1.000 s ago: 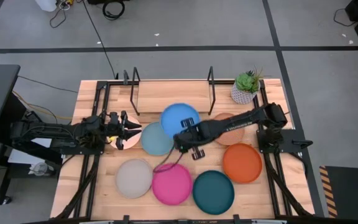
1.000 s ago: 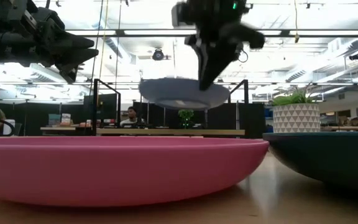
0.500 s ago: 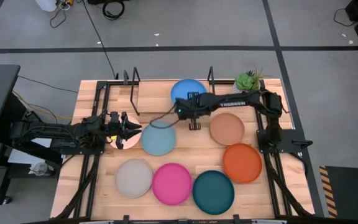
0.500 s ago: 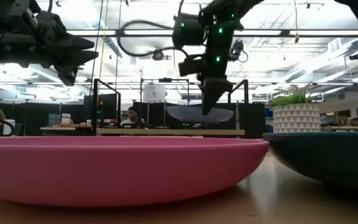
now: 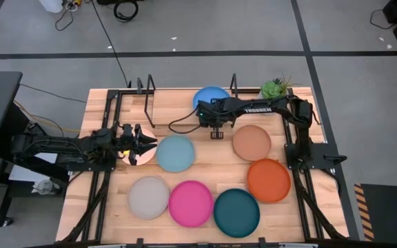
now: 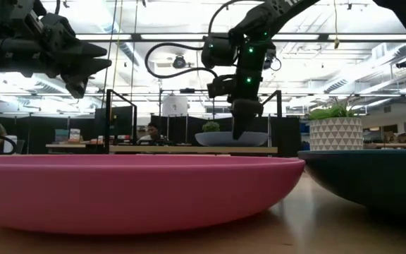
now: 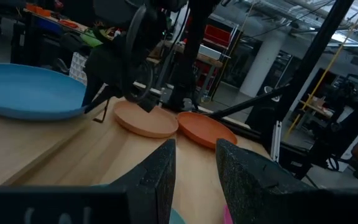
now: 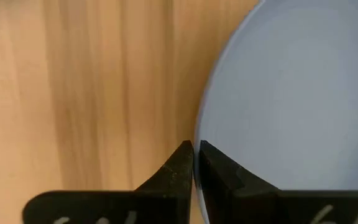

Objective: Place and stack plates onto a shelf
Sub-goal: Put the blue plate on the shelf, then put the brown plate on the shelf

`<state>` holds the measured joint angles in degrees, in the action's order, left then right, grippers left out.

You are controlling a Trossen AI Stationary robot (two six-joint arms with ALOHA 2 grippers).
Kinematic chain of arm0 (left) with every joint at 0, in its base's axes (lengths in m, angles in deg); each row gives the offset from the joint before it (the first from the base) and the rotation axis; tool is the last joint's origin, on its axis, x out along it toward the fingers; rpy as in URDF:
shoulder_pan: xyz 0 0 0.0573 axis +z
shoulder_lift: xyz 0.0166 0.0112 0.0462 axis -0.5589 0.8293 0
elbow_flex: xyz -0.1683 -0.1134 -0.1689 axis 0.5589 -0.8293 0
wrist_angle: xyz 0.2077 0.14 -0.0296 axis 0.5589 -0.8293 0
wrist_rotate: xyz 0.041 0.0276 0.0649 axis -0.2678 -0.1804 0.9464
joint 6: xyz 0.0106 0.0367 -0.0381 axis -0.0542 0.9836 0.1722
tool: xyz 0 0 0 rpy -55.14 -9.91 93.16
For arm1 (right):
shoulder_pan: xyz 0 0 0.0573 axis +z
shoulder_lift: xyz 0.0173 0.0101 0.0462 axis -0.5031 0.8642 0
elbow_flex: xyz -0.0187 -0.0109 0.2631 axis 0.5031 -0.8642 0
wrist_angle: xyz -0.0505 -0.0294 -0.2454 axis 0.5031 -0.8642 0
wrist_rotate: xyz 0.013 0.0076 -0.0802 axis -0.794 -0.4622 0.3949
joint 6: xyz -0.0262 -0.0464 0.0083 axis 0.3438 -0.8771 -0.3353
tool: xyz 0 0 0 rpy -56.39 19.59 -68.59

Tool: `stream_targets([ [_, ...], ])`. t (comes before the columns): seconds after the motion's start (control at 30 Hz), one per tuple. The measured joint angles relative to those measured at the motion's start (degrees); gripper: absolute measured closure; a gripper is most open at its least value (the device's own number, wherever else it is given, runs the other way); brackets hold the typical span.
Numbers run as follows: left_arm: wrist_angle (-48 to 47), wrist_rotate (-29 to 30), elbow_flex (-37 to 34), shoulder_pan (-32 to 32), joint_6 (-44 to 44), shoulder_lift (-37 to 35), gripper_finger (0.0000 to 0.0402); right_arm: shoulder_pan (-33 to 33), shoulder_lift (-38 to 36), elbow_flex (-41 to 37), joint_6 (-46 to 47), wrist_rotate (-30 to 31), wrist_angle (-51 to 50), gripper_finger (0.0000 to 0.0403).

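Observation:
The blue plate [image 5: 211, 96] sits level on the shelf [image 5: 174, 103], the low black-framed rack with a wooden board at the table's far edge. My right gripper [image 5: 210, 111] is over the plate's near side and shut on it. My left gripper [image 5: 150, 142] hovers open at the table's left, high above it in the low view [image 6: 83, 74]. A bit of the peach plate [image 5: 132, 154] shows under it. The light blue [image 5: 176, 153], tan [image 5: 251, 142], orange [image 5: 268, 180], grey [image 5: 148, 197], magenta [image 5: 191, 203] and dark teal [image 5: 236, 212] plates lie flat on the table. My right gripper pinches the blue plate's rim on its near side [image 8: 199, 134], one finger inside the rim and one outside. The fingers [image 6: 240, 127] point down from above. The plate is level, on the shelf board [image 6: 168, 149] or just over it; I cannot tell which.
A small green potted plant [image 5: 274, 95] stands at the shelf's right end. Black uprights [image 5: 149, 93] [image 5: 234, 88] rise from the shelf beside the plate. The board's left half is bare wood. A person sits in the room beyond the table [image 6: 149, 131].
My right gripper carried the blue plate from mid-table, beside the light blue plate, toward the far edge and lowered it onto the shelf's right half. The plate stayed level and the gripper stayed shut on its rim.

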<state>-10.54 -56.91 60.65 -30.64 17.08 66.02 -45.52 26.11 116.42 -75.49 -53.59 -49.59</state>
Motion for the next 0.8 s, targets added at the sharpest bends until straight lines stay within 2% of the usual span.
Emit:
stream_targets([
  [0.13, -0.2, 0.0, 0.0, 0.0, 0.1, 0.0, 0.0278, 0.9, 0.0, 0.1, 0.0, 0.1, -0.4, 0.0340],
  [0.3, -0.7, 0.0, 0.0, 0.0, 0.1, 0.0, 0.0278, 4.1, -0.1, 3.9, 0.9, 2.3, -4.2, 0.0303],
  [0.57, -5.3, 0.0, 0.0, 0.0, 0.2, 0.0, 0.0278, 10.8, -0.1, 5.2, 3.9, -1.1, -7.5, 0.0258],
  [0.7, -6.6, 0.0, 0.0, 0.0, 1.9, 0.0, 0.0278, 14.3, -0.1, 5.2, 6.3, -4.4, -9.5, 0.0245],
  [0.8, -6.8, 0.0, 0.0, 0.0, 3.3, 0.0, 0.0278, 16.5, -0.1, 5.2, 10.1, -4.3, -10.5, 0.0239],
])
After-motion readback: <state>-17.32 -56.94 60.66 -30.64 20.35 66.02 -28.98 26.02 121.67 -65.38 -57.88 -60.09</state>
